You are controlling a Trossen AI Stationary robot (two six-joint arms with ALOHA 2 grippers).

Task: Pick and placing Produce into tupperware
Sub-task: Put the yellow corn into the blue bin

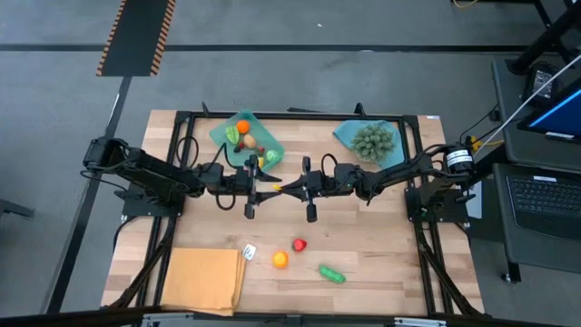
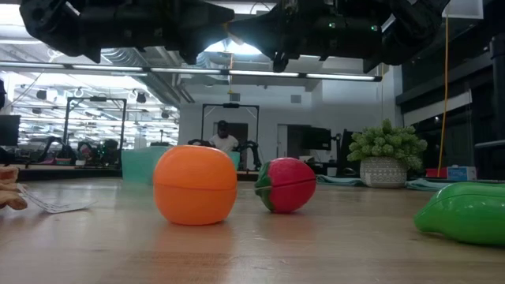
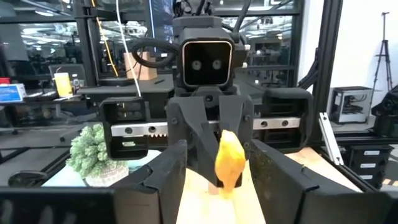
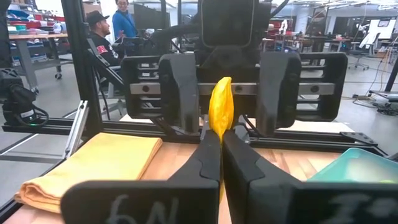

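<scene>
The right end effector (image 4: pixel 221 140) is clamped shut on a yellow banana-shaped piece (image 4: pixel 221 111) and holds it upright above the middle of the bench (image 1: pixel 381 245). The left end effector (image 3: pixel 214 165) faces it nose to nose, its fingers (image 3: pixel 166 168) standing part-open on either side of the same piece; whether they touch it is hard to tell.

Behind the left arm, near the far edge, the teal tupperware (image 1: pixel 221 136) holds several produce pieces (image 1: pixel 243 127). Toward the far right corner a bushy grey-green cluster (image 1: pixel 373 141) sits on a blue piece (image 1: pixel 345 134). Near the front edge lie an orange fruit (image 1: pixel 280 260), a red fruit (image 1: pixel 300 244) and a green vegetable (image 1: pixel 331 273), apart from one another, with a small white item (image 1: pixel 249 252) just left of them. An orange-tan mat (image 1: pixel 201 279) fills the front left corner.

In the low view the arms are cut off at the top. People (image 4: pixel 102 37) show in the room beyond.
</scene>
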